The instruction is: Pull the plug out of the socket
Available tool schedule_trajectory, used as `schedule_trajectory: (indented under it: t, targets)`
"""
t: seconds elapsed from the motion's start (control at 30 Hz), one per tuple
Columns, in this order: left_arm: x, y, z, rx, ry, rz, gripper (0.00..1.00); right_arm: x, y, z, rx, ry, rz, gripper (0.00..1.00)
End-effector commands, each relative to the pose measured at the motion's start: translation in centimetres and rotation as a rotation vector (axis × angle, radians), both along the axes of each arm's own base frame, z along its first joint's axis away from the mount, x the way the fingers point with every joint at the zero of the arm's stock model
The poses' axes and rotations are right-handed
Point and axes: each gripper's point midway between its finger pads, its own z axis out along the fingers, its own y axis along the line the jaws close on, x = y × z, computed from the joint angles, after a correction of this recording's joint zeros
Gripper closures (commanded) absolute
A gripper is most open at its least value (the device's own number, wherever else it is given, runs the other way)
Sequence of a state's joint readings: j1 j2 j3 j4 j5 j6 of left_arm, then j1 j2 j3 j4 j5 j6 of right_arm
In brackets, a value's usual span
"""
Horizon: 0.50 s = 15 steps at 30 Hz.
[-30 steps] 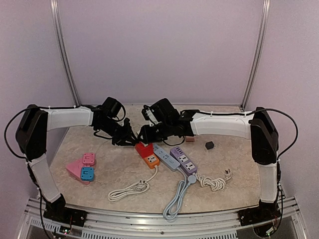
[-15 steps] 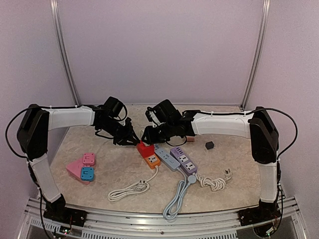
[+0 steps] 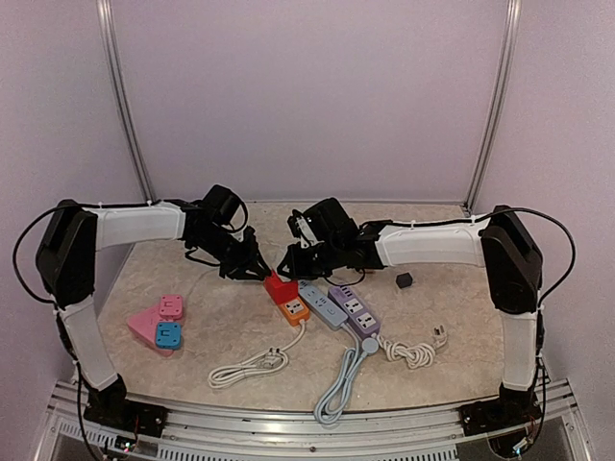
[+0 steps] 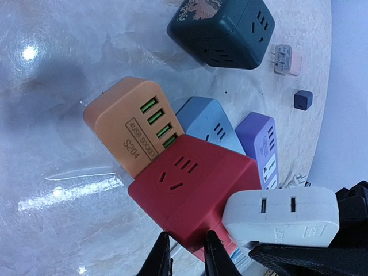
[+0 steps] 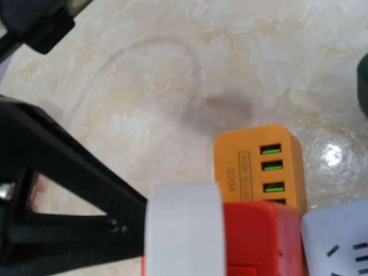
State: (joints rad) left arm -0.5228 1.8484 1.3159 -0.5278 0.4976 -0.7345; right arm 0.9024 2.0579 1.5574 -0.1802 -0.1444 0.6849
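A red cube adapter (image 4: 192, 192) sits plugged on the end of an orange power strip (image 4: 123, 123); both show in the top view, the adapter (image 3: 280, 286) on the strip (image 3: 291, 307). My left gripper (image 4: 185, 260) has its two fingertips closed narrowly on the red adapter's near edge; in the top view it (image 3: 258, 271) is at the adapter's left. My right gripper (image 3: 291, 261) holds a white plug (image 4: 282, 217) against the red adapter's side. The white plug (image 5: 184, 230) shows at the bottom of the right wrist view, with the right fingers at its left. Whether its pins are still seated is hidden.
A blue strip (image 3: 322, 305) and a purple strip (image 3: 354, 310) lie right of the orange one, with coiled cables (image 3: 248, 365) in front. A pink triangular socket (image 3: 159, 325) lies at the left. A dark green cube socket (image 4: 221, 29), a pink plug (image 4: 286, 59) and a small dark cube (image 3: 404, 279) lie behind.
Both grippers have shifted a little to the right at the red adapter. The red adapter and orange strip have moved slightly with them.
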Motion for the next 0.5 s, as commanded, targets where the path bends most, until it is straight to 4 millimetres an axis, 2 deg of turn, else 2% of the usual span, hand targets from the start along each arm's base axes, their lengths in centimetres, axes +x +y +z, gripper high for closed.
schedule_trajectory:
  t: [0.0,0.17,0.47]
  targets:
    - [-2.4,1.2,-4.9,0.174,0.107,-0.018,0.82,0.2,-0.6,0.5,0.062,0.027,-0.01,1.0]
    - [-3.0,1.9,-6.4,0.266,0.118,-0.028,0.82,0.5,-0.4,1.9,0.143,0.022,-0.002,1.0]
    - [-3.8,2.4,-8.4,0.317,0.159,-0.039,0.82,0.3,0.0,4.8,0.263,-0.006,0.039,1.0]
